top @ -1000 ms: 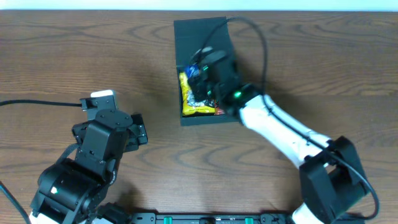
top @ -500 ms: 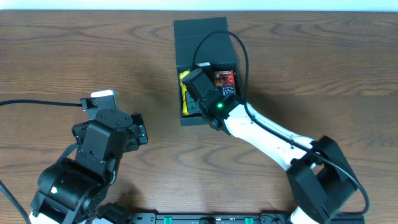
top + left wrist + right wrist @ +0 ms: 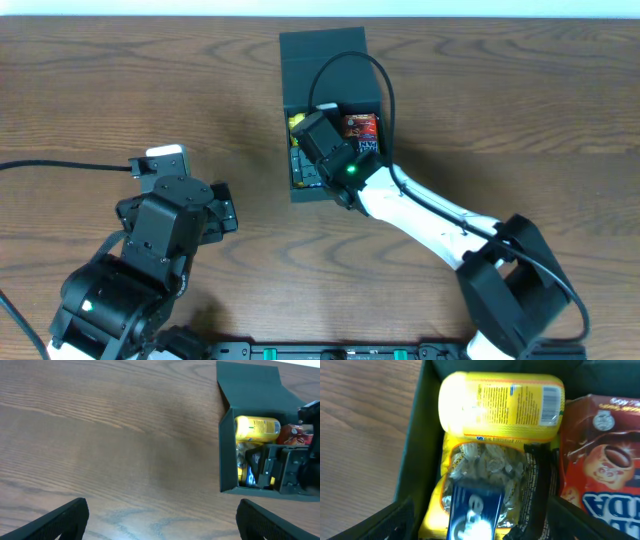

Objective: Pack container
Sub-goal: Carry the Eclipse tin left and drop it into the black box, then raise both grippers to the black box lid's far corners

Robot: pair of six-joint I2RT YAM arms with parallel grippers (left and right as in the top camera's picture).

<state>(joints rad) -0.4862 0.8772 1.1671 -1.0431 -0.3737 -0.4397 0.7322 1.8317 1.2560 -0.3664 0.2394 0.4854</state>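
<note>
Right gripper (image 3: 485,522) low inside the container (image 3: 227,455), jaws wide apart. Yellow canister (image 3: 500,405), red pack (image 3: 605,465), blue pack (image 3: 472,510) already inside; lid flap (image 3: 322,55) open, probably only closing left.

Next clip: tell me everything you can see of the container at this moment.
The container is a dark charcoal, matte box, cardboard by its look, standing on the wooden table toward its far edge. Its hinged flap lid is open, swung back on the far side. Inside lie a yellow pack, a red-brown pack and a blue pack, crowded together. The right gripper is low inside the container, jaws apart; whether it touches the walls cannot be told.
</note>
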